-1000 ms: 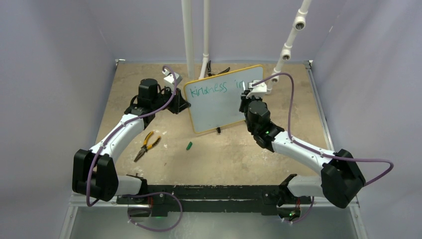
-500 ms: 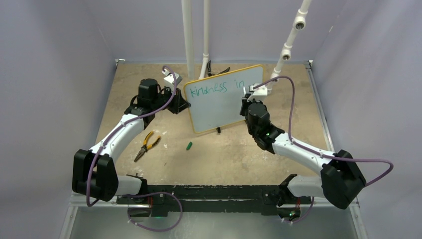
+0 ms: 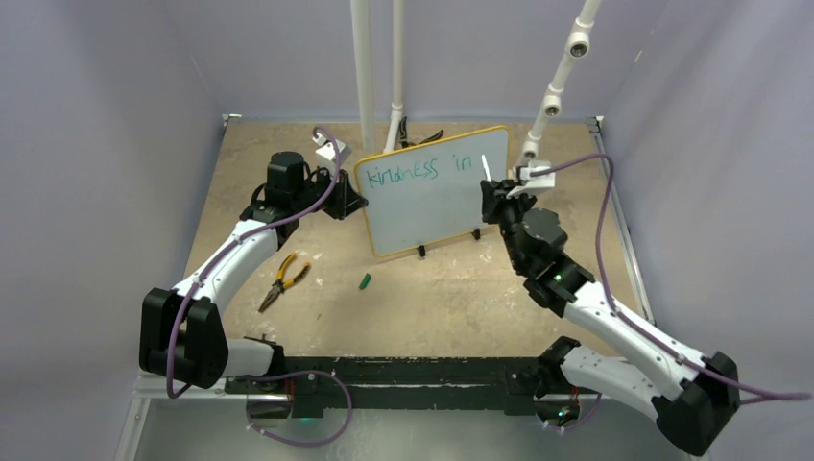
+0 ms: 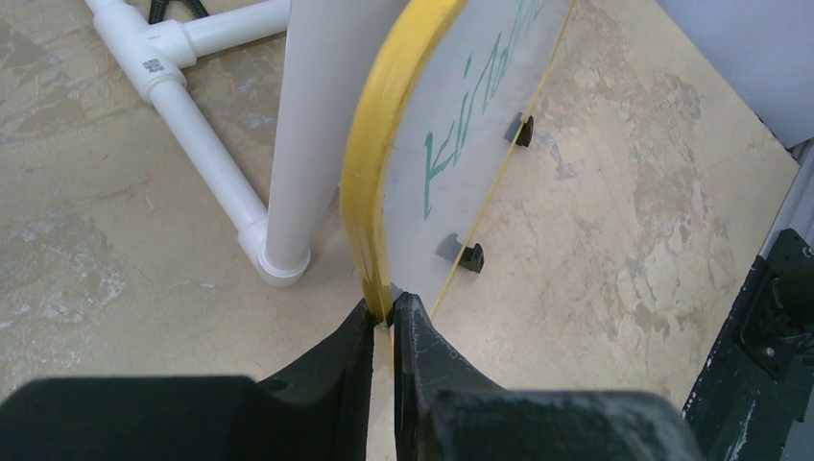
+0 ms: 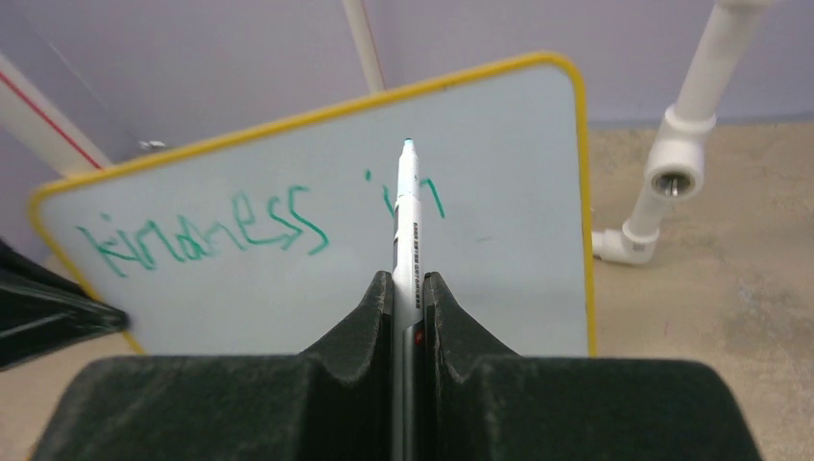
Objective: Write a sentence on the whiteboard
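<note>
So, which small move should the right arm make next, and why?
Probably bring the marker tip forward onto the whiteboard, in the blank space right of "in". The right claw grips the marker with its tip apparently off the surface, the sentence reads only "kindness in", and the left claw pinches the board's edge, steadying it.

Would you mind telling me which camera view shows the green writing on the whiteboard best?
The right wrist view: it faces the whiteboard nearly head-on, so the writing, "kindness in", reads large, though the marker crosses "in". The top external view shows it small; the left wrist view sees it edge-on, only the first letters.
</note>
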